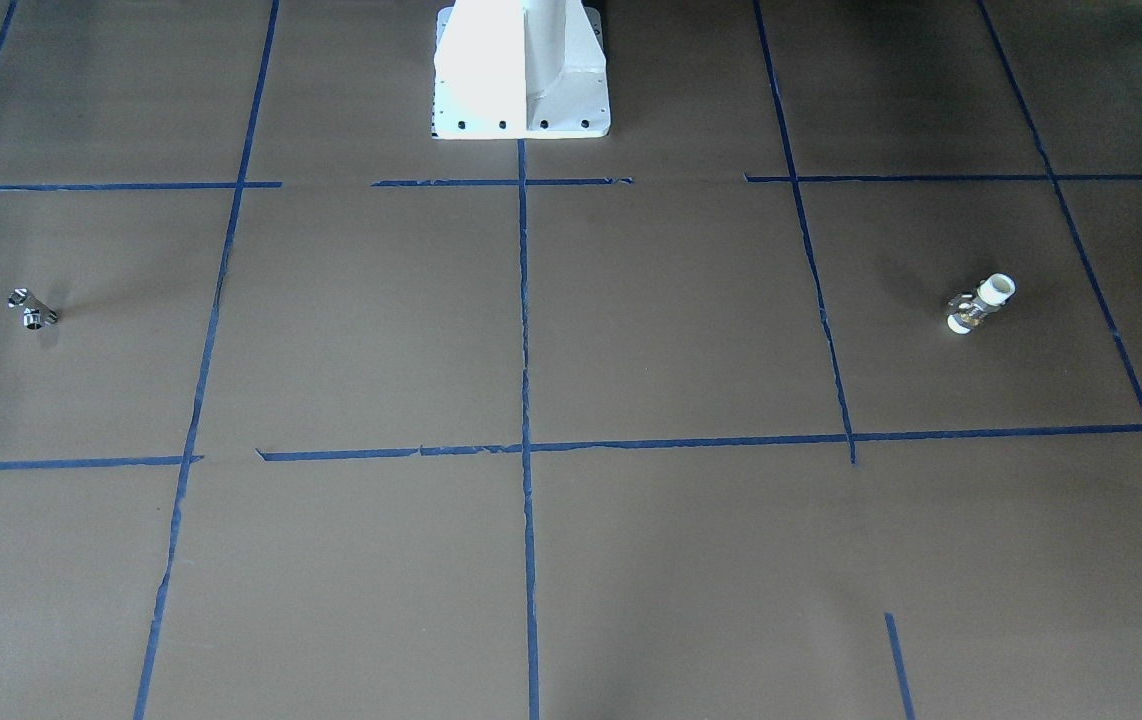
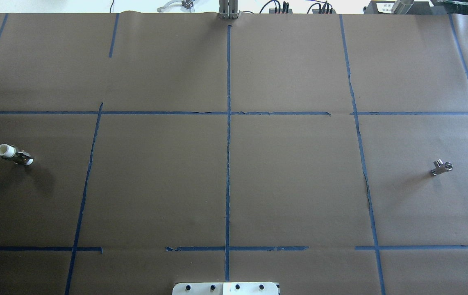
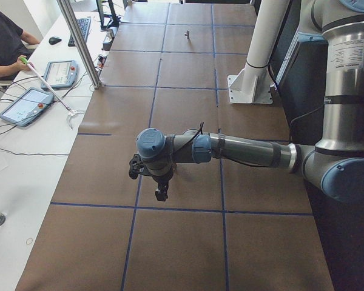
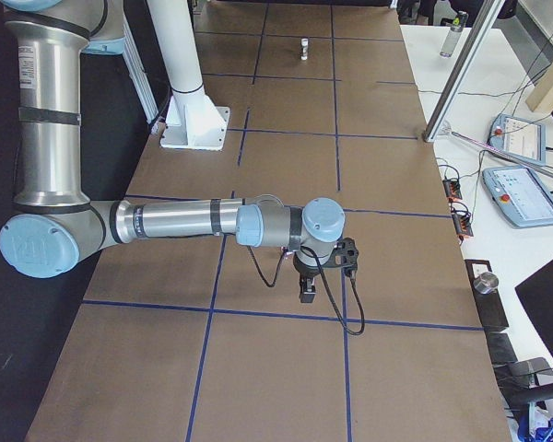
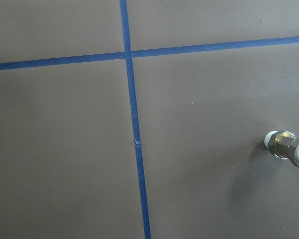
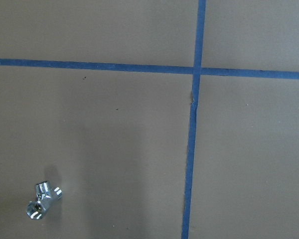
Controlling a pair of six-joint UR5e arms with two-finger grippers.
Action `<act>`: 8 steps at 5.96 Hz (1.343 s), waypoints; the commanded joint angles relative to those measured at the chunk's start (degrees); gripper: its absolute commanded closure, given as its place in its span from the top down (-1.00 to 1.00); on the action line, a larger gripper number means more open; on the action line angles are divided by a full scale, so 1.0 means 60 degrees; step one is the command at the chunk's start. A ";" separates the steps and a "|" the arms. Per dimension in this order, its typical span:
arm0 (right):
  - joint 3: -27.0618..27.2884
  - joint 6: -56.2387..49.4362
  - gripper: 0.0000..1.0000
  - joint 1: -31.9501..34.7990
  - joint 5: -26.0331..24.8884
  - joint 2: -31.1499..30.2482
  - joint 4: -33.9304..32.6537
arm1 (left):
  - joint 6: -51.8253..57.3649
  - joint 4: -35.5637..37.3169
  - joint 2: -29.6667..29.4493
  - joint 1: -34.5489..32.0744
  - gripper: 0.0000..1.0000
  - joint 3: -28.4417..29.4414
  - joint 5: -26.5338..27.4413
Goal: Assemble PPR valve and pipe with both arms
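The PPR valve (image 1: 981, 303), with white ends and a brass middle, lies on the brown table on my left side. It also shows in the overhead view (image 2: 14, 155), at the right edge of the left wrist view (image 5: 289, 148), and far off in the exterior right view (image 4: 304, 46). The chrome pipe (image 1: 32, 310) lies on my right side (image 2: 441, 168) and shows low left in the right wrist view (image 6: 42, 200). My left gripper (image 3: 161, 194) and right gripper (image 4: 307, 293) hang above the table, pointing down. They show only in the side views, so I cannot tell whether they are open or shut.
The white pedestal base (image 1: 521, 70) stands at the robot's edge of the table. Blue tape lines (image 2: 228, 135) form a grid on the brown paper. A side bench with tablets (image 3: 30, 103), a metal post (image 3: 79, 42) and a seated person (image 3: 3, 42) lies beyond the far edge.
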 commanded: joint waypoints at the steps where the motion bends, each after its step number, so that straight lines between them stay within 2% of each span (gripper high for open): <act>1: -0.0023 0.0006 1.00 -0.0019 0.0029 0.0073 0.0007 | -0.0066 -0.1081 0.0009 0.0441 1.00 0.0140 0.0018; 2: 0.0021 -0.0052 1.00 -0.0019 0.0058 0.0015 0.0021 | -0.0502 -0.1158 -0.0035 0.0909 1.00 -0.0063 -0.0055; 4: 0.0311 -0.0140 1.00 -0.0309 0.0073 0.0029 0.0036 | -0.3319 -0.3199 -0.0021 0.2212 1.00 -0.0036 0.0075; 5: 0.0575 -0.0068 1.00 -0.0486 0.0044 0.0029 0.0022 | -0.4682 -0.3848 -0.0006 0.2885 1.00 -0.0064 0.0134; 7: 0.0768 -0.0038 1.00 -0.0487 0.0088 0.0029 0.0021 | -0.7087 -0.4832 -0.0006 0.4101 1.00 -0.0065 0.0937; 8: 0.0783 -0.0038 1.00 -0.0487 0.0117 0.0029 0.0021 | -0.7736 -0.5155 0.0008 0.4528 1.00 -0.0065 0.1361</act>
